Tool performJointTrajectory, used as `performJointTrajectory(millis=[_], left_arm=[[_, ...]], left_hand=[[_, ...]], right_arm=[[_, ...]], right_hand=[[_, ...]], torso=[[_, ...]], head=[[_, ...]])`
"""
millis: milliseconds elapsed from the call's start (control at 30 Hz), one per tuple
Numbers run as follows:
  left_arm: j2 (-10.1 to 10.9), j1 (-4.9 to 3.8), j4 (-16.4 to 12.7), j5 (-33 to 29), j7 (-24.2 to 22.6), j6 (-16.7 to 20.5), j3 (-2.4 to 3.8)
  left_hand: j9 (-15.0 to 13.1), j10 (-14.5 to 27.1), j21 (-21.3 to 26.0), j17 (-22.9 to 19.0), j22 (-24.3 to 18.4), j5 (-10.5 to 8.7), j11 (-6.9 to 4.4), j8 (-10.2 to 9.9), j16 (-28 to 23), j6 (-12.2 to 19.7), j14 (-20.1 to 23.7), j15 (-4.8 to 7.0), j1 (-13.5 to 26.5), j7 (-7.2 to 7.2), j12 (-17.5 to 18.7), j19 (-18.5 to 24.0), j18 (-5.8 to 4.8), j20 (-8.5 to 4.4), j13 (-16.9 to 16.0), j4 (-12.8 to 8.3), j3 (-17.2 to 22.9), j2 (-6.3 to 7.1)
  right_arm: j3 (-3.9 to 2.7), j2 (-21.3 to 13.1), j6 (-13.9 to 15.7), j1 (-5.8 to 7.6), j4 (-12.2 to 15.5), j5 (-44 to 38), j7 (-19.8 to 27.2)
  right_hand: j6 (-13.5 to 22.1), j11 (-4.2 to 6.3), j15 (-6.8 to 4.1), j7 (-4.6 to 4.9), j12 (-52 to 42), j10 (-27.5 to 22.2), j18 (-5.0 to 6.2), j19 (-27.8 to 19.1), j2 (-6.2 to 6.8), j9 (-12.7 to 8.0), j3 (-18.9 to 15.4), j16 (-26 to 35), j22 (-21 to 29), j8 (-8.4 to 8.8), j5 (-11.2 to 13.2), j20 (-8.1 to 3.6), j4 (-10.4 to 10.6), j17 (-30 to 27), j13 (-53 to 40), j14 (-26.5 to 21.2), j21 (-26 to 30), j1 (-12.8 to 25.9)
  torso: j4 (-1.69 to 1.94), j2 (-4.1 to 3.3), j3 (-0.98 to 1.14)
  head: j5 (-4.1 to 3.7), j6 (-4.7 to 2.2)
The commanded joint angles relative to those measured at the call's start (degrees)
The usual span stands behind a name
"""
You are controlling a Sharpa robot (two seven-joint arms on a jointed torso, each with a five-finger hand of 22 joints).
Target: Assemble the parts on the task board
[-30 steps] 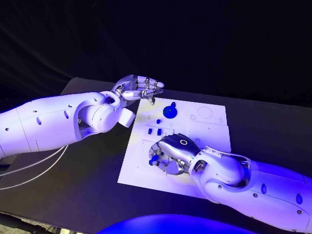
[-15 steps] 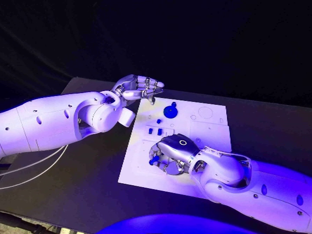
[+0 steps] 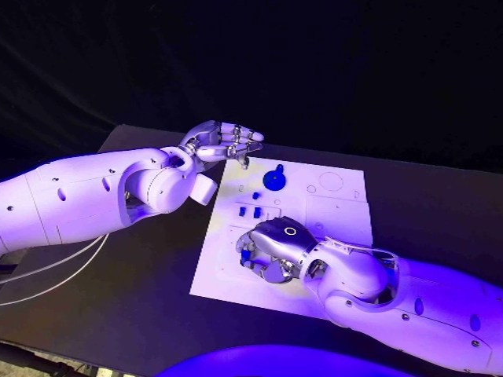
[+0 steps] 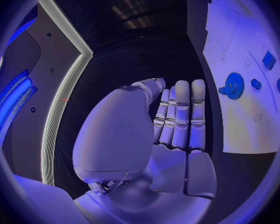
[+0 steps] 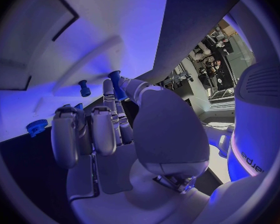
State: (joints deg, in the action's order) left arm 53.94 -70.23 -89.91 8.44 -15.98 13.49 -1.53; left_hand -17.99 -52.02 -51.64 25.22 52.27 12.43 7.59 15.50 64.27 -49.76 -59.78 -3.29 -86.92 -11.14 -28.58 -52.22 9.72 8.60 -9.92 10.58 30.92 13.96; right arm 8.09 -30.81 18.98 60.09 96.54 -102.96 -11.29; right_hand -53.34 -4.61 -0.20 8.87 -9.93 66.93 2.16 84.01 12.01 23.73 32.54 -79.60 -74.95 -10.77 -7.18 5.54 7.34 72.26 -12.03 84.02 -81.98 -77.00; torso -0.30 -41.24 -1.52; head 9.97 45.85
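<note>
The right hand (image 3: 272, 250) rests curled over the white board's (image 3: 343, 208) six o'clock end, pinching a small blue peg (image 5: 115, 83). The left hand (image 3: 223, 143), fingers curled on nothing, hangs at eleven o'clock, near the blue gear (image 3: 274, 180).

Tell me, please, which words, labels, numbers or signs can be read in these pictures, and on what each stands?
"eder": partial dark lettering, cut off, on the white body beside the right hand.
Task board: only outlined shapes, no legible text.
Right hand's back: a small ring mark, no letters.
</note>
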Motion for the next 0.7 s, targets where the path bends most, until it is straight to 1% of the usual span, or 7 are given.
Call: performJointTrajectory(millis=[33, 333, 433, 533, 700], left_arm=[[-0.07, -0.03, -0.12, -0.27, -0.21, -0.64, 0.03], [-0.01, -0.03, -0.12, -0.27, -0.19, -0.63, 0.03], [0.02, -0.03, -0.12, -0.27, -0.19, -0.61, 0.03], [0.05, -0.03, -0.12, -0.27, -0.19, -0.57, 0.03], [0.08, -0.03, -0.10, -0.27, -0.19, -0.53, 0.03]], left_hand=[[-0.04, 0.49, 0.20, -0.06, -0.09, 0.06, -0.08, -0.19, -0.27, 0.17, 0.09, 0.15, 0.21, -0.05, -0.21, 0.01, 0.86, -0.08, 0.05, 0.01, 0.15, 0.07], [-0.04, 0.49, 0.20, -0.06, -0.09, 0.06, -0.08, -0.19, -0.27, 0.17, 0.09, 0.15, 0.21, -0.05, -0.21, 0.01, 0.86, -0.08, 0.05, 0.01, 0.15, 0.07], [-0.04, 0.49, 0.20, -0.06, -0.09, 0.06, -0.08, -0.19, -0.27, 0.17, 0.09, 0.15, 0.21, -0.05, -0.21, 0.01, 0.86, -0.08, 0.05, 0.01, 0.15, 0.07], [-0.04, 0.49, 0.20, -0.06, -0.09, 0.06, -0.08, -0.19, -0.27, 0.17, 0.09, 0.15, 0.21, -0.05, -0.21, 0.01, 0.86, -0.08, 0.05, 0.01, 0.15, 0.07], [-0.04, 0.49, 0.20, -0.06, -0.09, 0.06, -0.08, -0.19, -0.27, 0.17, 0.09, 0.15, 0.21, -0.05, -0.21, 0.01, 0.86, -0.08, 0.05, 0.01, 0.15, 0.07]], right_arm=[[0.03, 0.09, -0.42, -0.05, 0.01, -1.00, -0.45], [0.05, -0.17, 1.00, -0.05, 0.23, -1.00, -0.56], [0.05, -0.42, 1.78, -0.06, 0.56, -1.01, -0.58], [0.05, -1.03, 3.09, -0.09, 1.52, -1.01, -0.52], [0.04, -1.91, 3.75, -0.11, 2.89, -0.93, -0.45]], right_hand=[[0.39, -0.17, 0.42, -0.01, 0.19, -0.06, -0.29, 2.15, 0.22, -0.06, -0.05, 0.26, -12.15, 0.26, -0.19, 0.51, 0.23, -0.01, -0.03, 2.25, 0.22, 0.28], [0.28, -0.18, 0.42, -0.03, 0.17, -0.13, -0.23, 2.03, 0.38, -0.05, -0.21, 0.37, -12.07, 0.26, -0.29, 0.54, 0.35, -0.21, -0.07, 2.21, 0.48, 0.54], [0.69, -0.19, 0.44, -0.13, 0.25, -0.59, -0.15, 1.88, 0.96, -0.15, -0.71, 0.45, -11.96, 0.57, -0.11, 0.60, 0.66, -0.33, -0.11, 2.17, 0.82, 1.19], [1.05, -0.20, 0.45, -0.16, 0.24, -1.07, -0.07, 1.73, 1.54, -0.22, -1.40, 0.57, -11.86, 0.87, 0.23, 0.63, 1.03, -0.54, -0.21, 2.10, 1.18, 1.83], [0.96, -0.19, 0.45, -0.20, 0.18, -1.16, -0.09, 1.76, 1.70, -0.20, -1.63, 0.55, -11.89, 0.84, 0.20, 0.64, 1.11, -0.52, -0.26, 2.10, 1.12, 1.97]], torso=[[-0.01, 0.01, 0.02], [-0.03, -0.02, 0.05], [-0.02, -0.01, 0.04], [0.01, -0.04, 0.06], [-0.06, 0.04, 0.04]], head=[[0.04, 0.06], [0.05, 0.06], [0.06, 0.07], [0.09, 0.02], [0.14, 0.01]])
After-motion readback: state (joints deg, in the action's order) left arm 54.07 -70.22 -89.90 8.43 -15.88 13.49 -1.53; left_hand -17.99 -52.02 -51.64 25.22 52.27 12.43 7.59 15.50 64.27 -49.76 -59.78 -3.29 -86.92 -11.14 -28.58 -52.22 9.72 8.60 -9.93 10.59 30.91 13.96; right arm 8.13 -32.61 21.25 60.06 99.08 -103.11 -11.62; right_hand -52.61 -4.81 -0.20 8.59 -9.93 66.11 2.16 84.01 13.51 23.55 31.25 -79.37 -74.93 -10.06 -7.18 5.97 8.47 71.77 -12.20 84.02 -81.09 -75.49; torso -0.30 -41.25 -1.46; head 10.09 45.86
